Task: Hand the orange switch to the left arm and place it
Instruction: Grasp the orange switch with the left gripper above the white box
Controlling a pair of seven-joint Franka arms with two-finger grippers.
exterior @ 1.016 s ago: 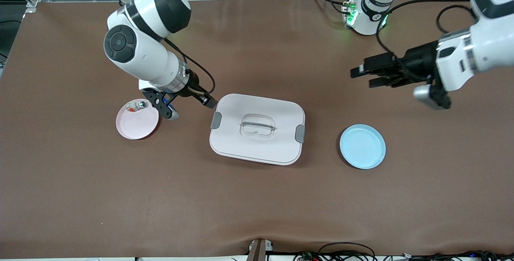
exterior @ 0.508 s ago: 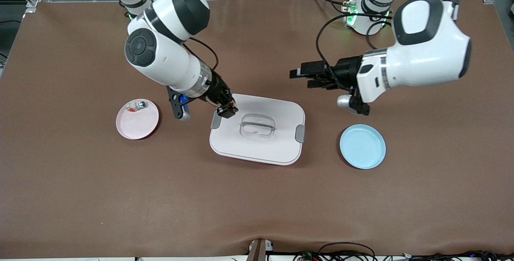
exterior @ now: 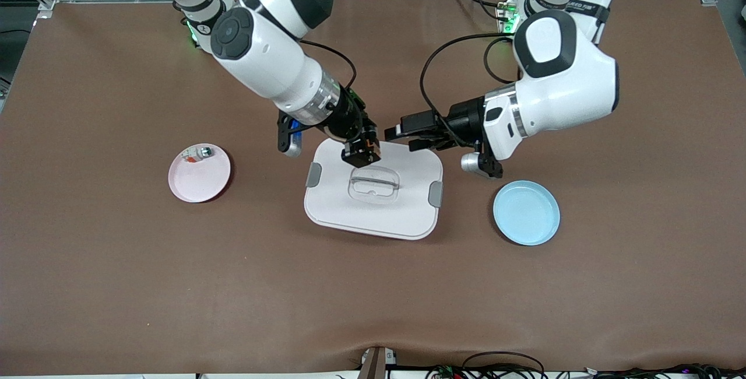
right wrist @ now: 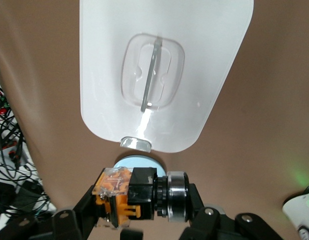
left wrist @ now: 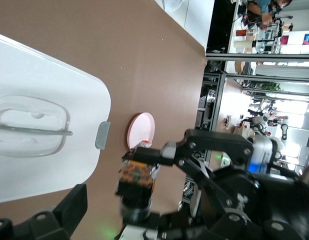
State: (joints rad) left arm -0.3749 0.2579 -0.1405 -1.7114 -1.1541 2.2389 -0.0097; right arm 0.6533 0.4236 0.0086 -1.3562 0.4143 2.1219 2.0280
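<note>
Brown cloth covers the table, with the white box at its middle. Clamped in the right gripper, the orange switch shows a clear-topped orange block, a black body and a ribbed silver ring, and it hangs over the box's edge nearest the robots. Just beside it, over the same edge, the left gripper has its fingers spread wide, holding nothing.

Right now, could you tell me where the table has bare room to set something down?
Bare brown cloth runs along the table edge nearest the front camera, below the white latched box, pink plate and blue plate. It is crowded over the box, where the right gripper holds the orange switch beside the open left gripper.
</note>
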